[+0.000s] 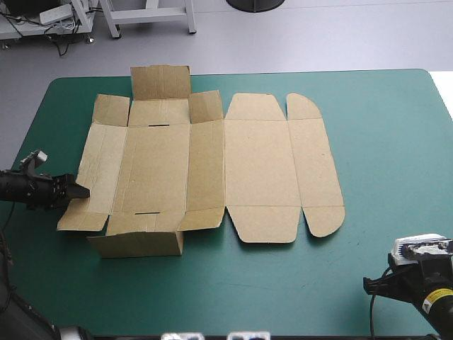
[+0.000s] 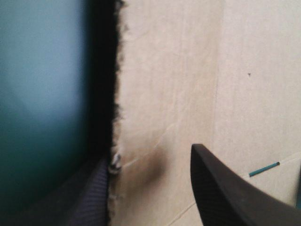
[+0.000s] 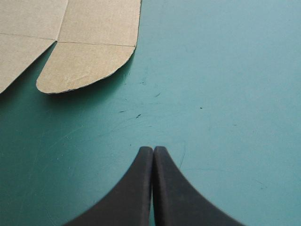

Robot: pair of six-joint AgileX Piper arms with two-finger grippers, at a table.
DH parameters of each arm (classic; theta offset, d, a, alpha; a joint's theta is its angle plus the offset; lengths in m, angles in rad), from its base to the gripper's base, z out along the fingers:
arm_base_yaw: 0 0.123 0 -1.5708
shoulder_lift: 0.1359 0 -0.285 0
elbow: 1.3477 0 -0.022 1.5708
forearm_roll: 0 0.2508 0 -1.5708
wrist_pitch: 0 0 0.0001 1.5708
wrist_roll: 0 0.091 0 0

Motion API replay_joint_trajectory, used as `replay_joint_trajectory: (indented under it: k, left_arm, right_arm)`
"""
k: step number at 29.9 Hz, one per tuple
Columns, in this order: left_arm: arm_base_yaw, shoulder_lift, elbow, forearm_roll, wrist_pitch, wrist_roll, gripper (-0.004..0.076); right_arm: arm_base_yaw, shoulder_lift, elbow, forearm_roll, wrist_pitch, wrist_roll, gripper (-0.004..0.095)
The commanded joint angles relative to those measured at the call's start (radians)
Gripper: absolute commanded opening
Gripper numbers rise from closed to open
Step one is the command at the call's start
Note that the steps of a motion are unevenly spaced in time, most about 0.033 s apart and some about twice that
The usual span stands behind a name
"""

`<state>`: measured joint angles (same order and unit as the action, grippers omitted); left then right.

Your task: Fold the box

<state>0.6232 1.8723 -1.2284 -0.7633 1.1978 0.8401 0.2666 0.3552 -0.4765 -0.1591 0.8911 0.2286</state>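
Lying spread out, one box; left gripper agape astride its edge, right gripper closed

High camera overlooks the table; wrist cameras, apparently close, each catch the box.

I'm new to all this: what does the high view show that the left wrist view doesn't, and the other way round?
Only the high view: the whole box, a brown sheet lying mostly flat with two end flaps seemingly raised, and the right gripper, far from it at the near right of the teal-green cover. Only the left wrist view: the box's ragged edge close up, dark shadow beneath, between the open fingers of the left gripper. Both: brown board, cover, and the left gripper at the box's left edge.
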Motion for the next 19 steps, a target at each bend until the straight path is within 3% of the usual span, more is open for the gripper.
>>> replay_joint_trajectory:
  k: [1,9,12,15,17,19]
  left_arm:
    - [-0.060,-0.019,-0.022,-0.047,0.097,0.000,0.0374]
    - [-0.152,-0.005,-0.022,-0.098,0.097,-0.017,0.0371]
    - [-0.163,-0.005,-0.022,-0.113,0.097,-0.021,0.0334]
    - [-0.163,-0.005,-0.022,-0.117,0.097,-0.064,0.0214]
    - [-0.163,-0.005,-0.022,-0.104,0.097,-0.094,0.0034]
    - [-0.163,-0.005,-0.022,-0.077,0.097,-0.092,-0.0006]
  right_arm:
    - [-0.008,0.010,-0.023,-0.018,-0.053,0.002,-0.0013]
    - [-0.008,0.010,-0.023,-0.018,-0.053,0.004,-0.0013]
    - [-0.008,0.010,-0.023,-0.018,-0.053,0.004,-0.0013]
    - [-0.008,0.010,-0.023,-0.018,-0.053,0.004,-0.0013]
    - [-0.008,0.010,-0.023,-0.018,-0.053,0.004,-0.0013]
    - [-0.008,0.010,-0.023,-0.018,-0.053,0.004,-0.0013]
